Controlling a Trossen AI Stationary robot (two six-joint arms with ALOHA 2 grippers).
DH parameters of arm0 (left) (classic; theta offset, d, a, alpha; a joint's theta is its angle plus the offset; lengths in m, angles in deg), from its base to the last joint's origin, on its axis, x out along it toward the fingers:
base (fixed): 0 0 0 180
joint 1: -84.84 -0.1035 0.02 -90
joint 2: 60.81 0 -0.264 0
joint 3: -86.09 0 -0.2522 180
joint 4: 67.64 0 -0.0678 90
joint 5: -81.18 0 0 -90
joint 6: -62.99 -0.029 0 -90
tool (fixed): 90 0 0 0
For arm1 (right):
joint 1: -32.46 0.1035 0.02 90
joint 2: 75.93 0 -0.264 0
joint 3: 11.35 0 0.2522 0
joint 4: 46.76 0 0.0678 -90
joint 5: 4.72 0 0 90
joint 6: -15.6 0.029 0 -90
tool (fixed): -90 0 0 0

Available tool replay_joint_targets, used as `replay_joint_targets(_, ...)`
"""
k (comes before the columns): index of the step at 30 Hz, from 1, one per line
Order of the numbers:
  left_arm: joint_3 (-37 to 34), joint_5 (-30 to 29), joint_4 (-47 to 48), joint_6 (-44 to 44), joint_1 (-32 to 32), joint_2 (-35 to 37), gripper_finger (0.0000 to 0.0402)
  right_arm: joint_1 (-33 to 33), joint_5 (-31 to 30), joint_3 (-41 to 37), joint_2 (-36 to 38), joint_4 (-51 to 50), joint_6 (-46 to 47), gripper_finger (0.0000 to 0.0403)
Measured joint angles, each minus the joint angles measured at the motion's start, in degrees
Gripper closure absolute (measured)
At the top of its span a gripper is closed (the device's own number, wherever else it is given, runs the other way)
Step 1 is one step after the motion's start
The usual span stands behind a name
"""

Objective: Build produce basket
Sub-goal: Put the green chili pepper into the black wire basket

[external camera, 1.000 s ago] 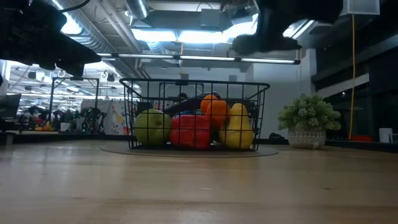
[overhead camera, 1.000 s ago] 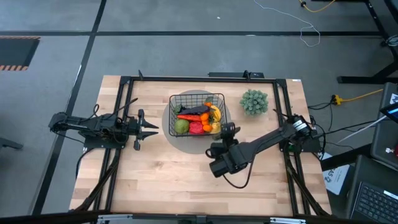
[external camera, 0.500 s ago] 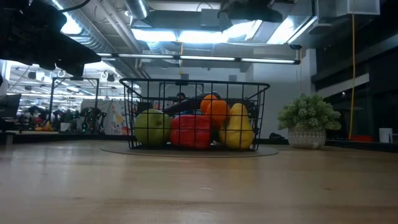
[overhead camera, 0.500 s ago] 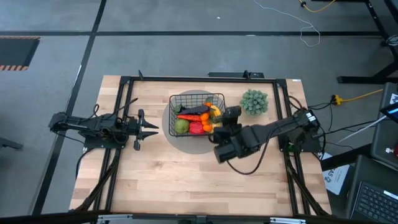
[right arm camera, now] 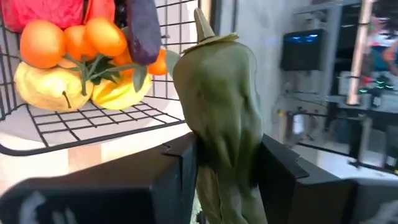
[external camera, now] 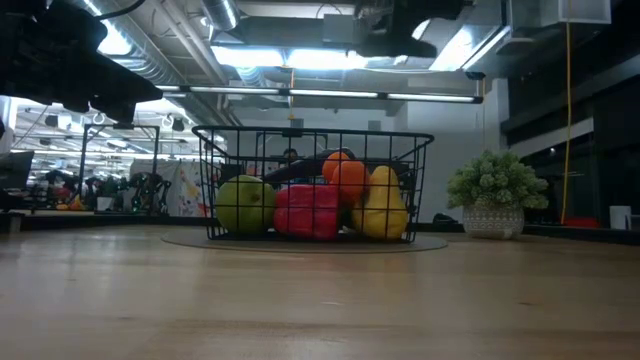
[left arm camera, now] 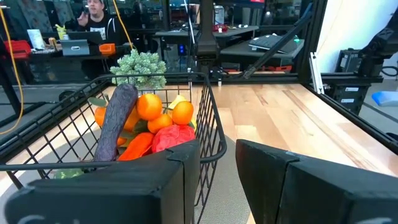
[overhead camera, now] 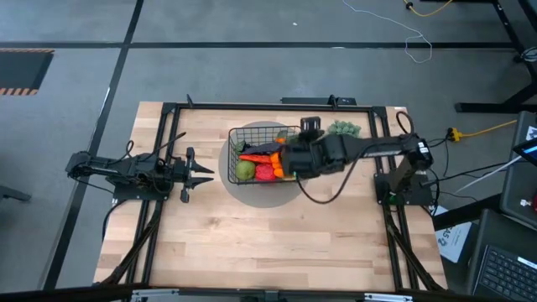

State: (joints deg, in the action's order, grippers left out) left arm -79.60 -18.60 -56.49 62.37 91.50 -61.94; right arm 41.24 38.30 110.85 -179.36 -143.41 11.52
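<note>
Right gripper (right arm camera: 227,180) is clamped on a green pepper (right arm camera: 221,87), stem pointing away from the wrist, pinched low on the body. In the high view the arm reaches across so the gripper (overhead camera: 295,159) hangs over the right end of the basket (overhead camera: 237,134), which sits on the grey disc (overhead camera: 252,190) mid-table.

Basket already holds an apple (external camera: 244,204), red pepper (external camera: 307,210), tangerines (external camera: 347,174), a yellow fruit (external camera: 381,203) and an eggplant (left arm camera: 116,120) lying diagonally across the top.

Step in hand, as I read it: drop the green pepper in.

How to do it well:
- Right end is stacked high with tangerines and yellow fruit. Aim for a lower pocket toward the middle, or it will likely roll off the pile.
- Get the pepper's tip inside the rim before letting go; the wrist view puts it near the wire edge, though I can't tell whether it's over the inside or just outside.
- Lower before release. Toy produce is light and bouncy.
- Open fully, then lift straight up so the fingers don't snag the mesh or drag the eggplant.

Left gripper (overhead camera: 199,174) waits well left of the basket, fingers a narrow gap apart, holding nothing. Plant (external camera: 497,193) stands just right of the basket; keep the elbow off it on retreat.
</note>
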Motion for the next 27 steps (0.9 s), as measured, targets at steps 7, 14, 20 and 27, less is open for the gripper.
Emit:
replay_joint_targets(7,0.0,0.0,0.0,0.0,0.0,0.0,0.0308,-8.9,11.5,0.0,3.1,5.1,-4.1,0.0286)
replay_joint_targets(14,0.0,0.0,0.0,0.0,0.0,0.0,0.0308,-16.4,35.8,0.0,5.2,18.1,-5.4,0.0286)
replay_joint_targets(20,0.0,0.0,0.0,0.0,0.0,0.0,0.0308,-18.2,54.8,0.0,5.2,23.6,-10.4,0.0286)
replay_joint_targets(27,0.0,0.0,0.0,0.0,0.0,0.0,0.0308,-18.2,59.1,0.0,5.2,22.6,-12.9,0.0286)
